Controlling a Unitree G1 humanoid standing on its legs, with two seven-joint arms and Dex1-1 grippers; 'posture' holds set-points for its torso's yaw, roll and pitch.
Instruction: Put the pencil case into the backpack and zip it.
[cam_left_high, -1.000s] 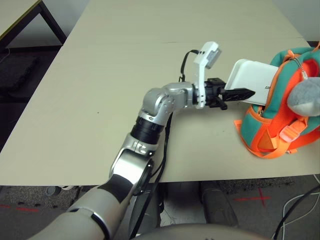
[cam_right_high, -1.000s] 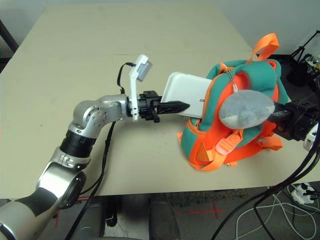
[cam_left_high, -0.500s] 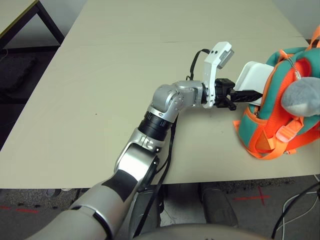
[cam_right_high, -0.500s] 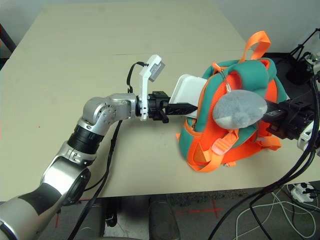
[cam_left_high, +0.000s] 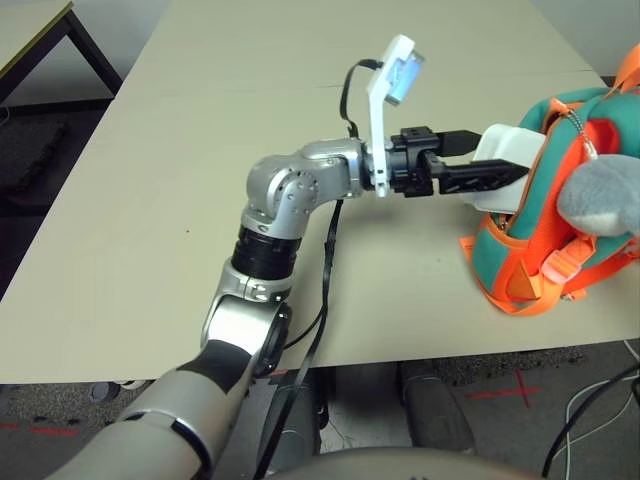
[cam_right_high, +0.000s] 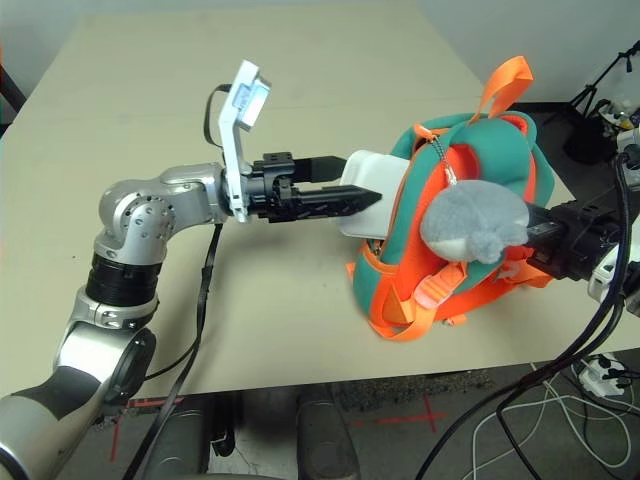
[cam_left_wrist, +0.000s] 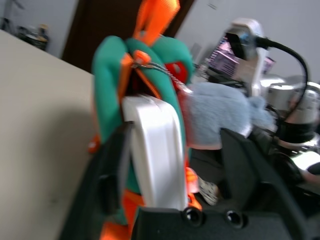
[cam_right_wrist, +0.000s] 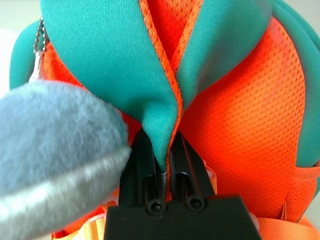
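Right eye view shows the stiff, slick case (cam_right_high: 362, 190) half inside the bag (cam_right_high: 505, 190), left gripper (cam_right_high: 345, 200) parted around its end, right gripper (cam_right_wrist: 164, 160) pinching soft teal fabric.

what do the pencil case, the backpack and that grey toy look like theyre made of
Pencil case: looks like hard plastic, smooth white with a slight sheen and rounded corners.
Backpack: seemingly soft neoprene-like teal fabric with orange mesh panels and woven orange straps.
Plush toy: fuzzy grey pile, probably synthetic fur.
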